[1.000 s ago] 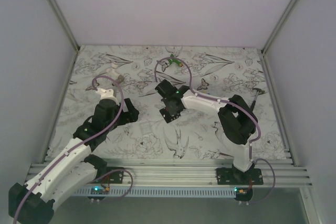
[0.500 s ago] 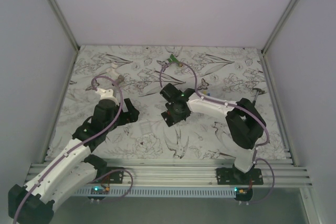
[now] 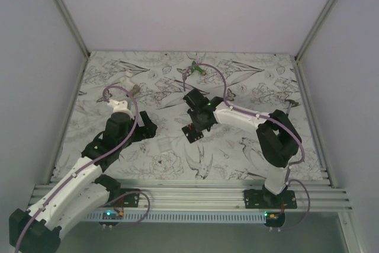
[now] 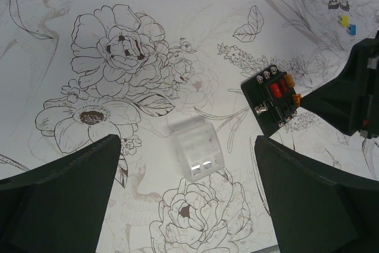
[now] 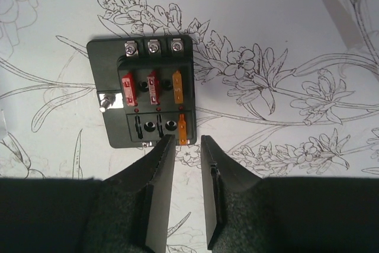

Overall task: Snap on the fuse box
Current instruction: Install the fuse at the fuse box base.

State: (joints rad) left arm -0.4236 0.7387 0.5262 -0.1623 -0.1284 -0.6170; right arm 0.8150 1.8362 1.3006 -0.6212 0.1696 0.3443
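The fuse box (image 5: 142, 90) is a black square block lying flat on the floral mat, with red and orange fuses in its slots. It also shows in the top view (image 3: 192, 133) and the left wrist view (image 4: 272, 99). My right gripper (image 5: 185, 143) hovers just at its far right edge, jaws a narrow gap apart with nothing between them. A clear plastic cover (image 4: 196, 149) lies on the mat left of the fuse box. My left gripper (image 4: 189, 205) is wide open and empty just short of the cover. It shows in the top view (image 3: 147, 128).
A green-and-white tool (image 3: 195, 70) lies at the far middle of the mat. A small white object (image 3: 127, 78) lies at the far left. Loose yellow (image 4: 344, 21) and blue (image 4: 352, 28) fuses lie beyond the fuse box. Grey walls enclose the table.
My right gripper has moved only slightly and is still at the fuse box. The left arm has not moved.
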